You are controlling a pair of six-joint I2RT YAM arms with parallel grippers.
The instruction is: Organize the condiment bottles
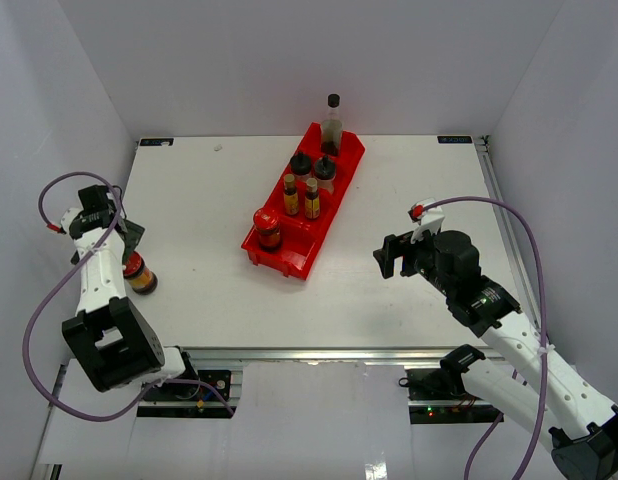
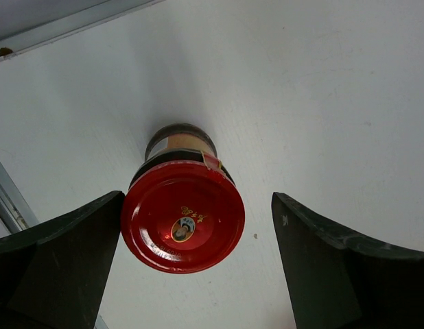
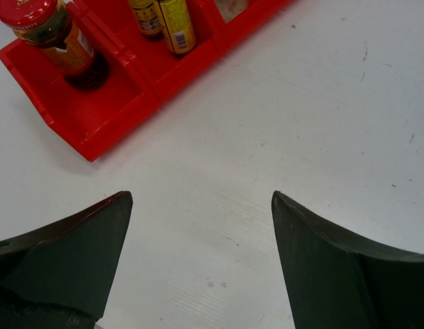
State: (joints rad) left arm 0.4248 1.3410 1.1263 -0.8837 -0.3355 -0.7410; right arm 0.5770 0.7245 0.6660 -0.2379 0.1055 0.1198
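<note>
A squat red-lidded dark jar [image 1: 140, 273] stands on the table at the far left, outside the red tray [image 1: 289, 258]. My left gripper [image 1: 130, 248] is open just above it. In the left wrist view the jar [image 2: 182, 216] sits between the fingers, close to the left one, with a gap to the right one. The tray holds the second red-lidded jar [image 1: 268, 228], two slim yellow-labelled bottles [image 1: 301, 196], two black-capped shakers [image 1: 313, 166] and the tall clear bottle [image 1: 332, 120]. My right gripper [image 1: 395, 256] is open and empty, right of the tray.
The right wrist view shows the tray's near end [image 3: 102, 120] with the jar [image 3: 54, 31] and yellow-labelled bottles [image 3: 174, 24], and bare white table under the gripper [image 3: 200, 195]. The table's metal left edge [image 2: 9, 199] runs close beside the loose jar. White walls surround the table.
</note>
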